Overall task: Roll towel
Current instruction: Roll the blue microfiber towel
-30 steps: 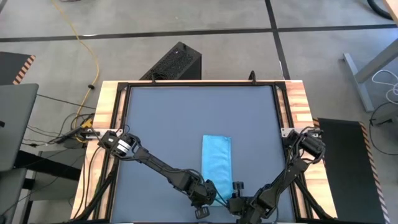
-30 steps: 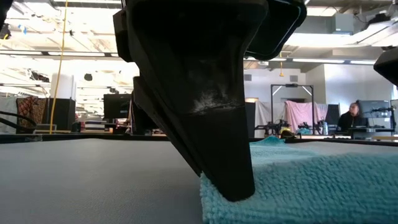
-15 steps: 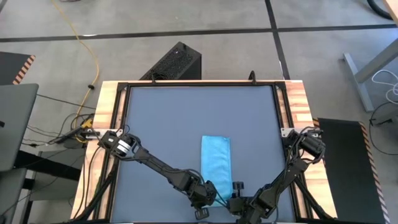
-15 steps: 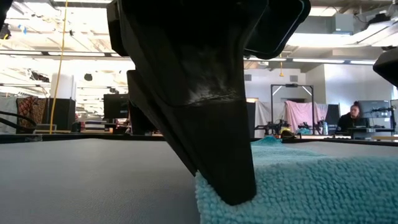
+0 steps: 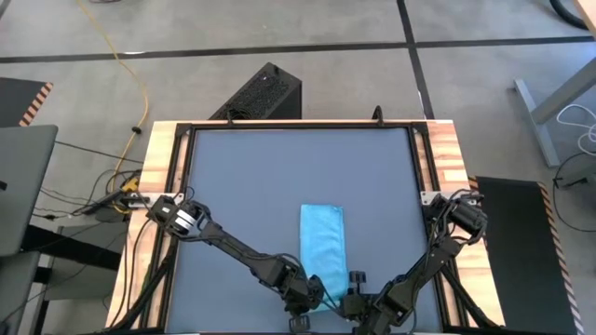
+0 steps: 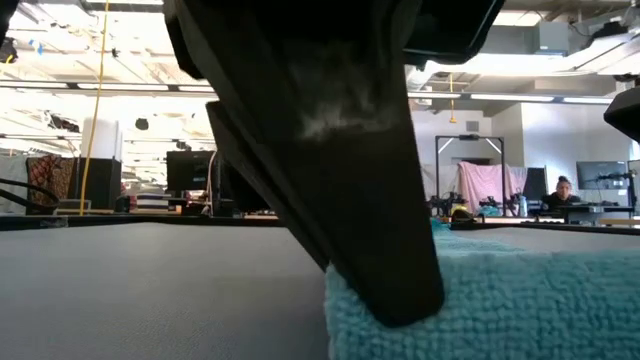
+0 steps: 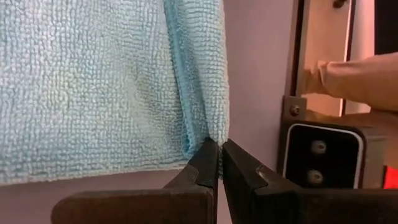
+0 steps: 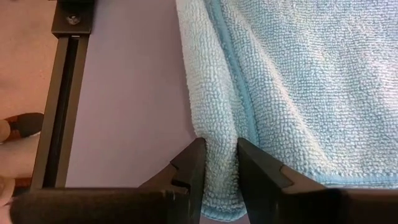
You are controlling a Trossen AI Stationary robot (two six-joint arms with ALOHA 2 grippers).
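From above, the towel lies as a narrow folded strip on the dark table, its near end between the left hand and the right hand; a black box stands on the floor beyond the table. The low view is mostly blocked by one dark finger pressing the towel's edge; a seated person shows far behind. The left wrist view shows that hand pinched closed on the towel's corner fold; the right wrist view shows its hand clamped on the towel's thicker edge.
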